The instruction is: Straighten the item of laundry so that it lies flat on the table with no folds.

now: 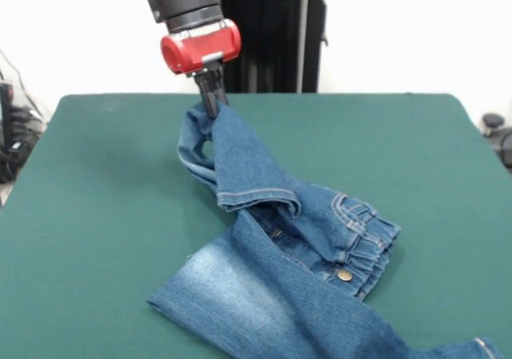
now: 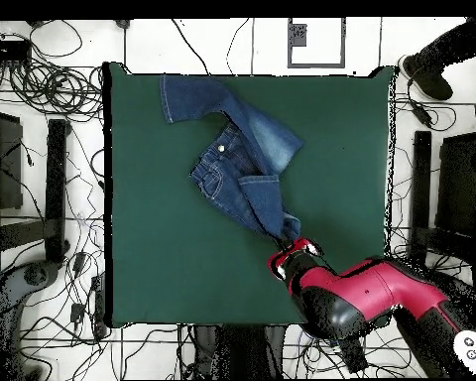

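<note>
The small blue denim jeans (image 1: pixel 272 271) lie on the dark green table (image 1: pixel 96 215), partly folded. One leg is lifted toward the robot, and my gripper (image 1: pixel 213 101) is shut on a fold in its middle and holds it above the cloth. The gathered waistband with the metal button (image 1: pixel 345 275) sits at the right. The other leg, with a faded patch, lies flat toward the front edge. In the overhead view the jeans (image 2: pixel 237 164) stretch from the table's top edge down to my gripper (image 2: pixel 285 238).
The robot's black pedestal (image 1: pixel 272 39) stands behind the table's far edge. Cables and equipment (image 2: pixel 34 119) lie on the floor around the table. A person's shoe (image 2: pixel 425 74) shows near the top right corner in the overhead view.
</note>
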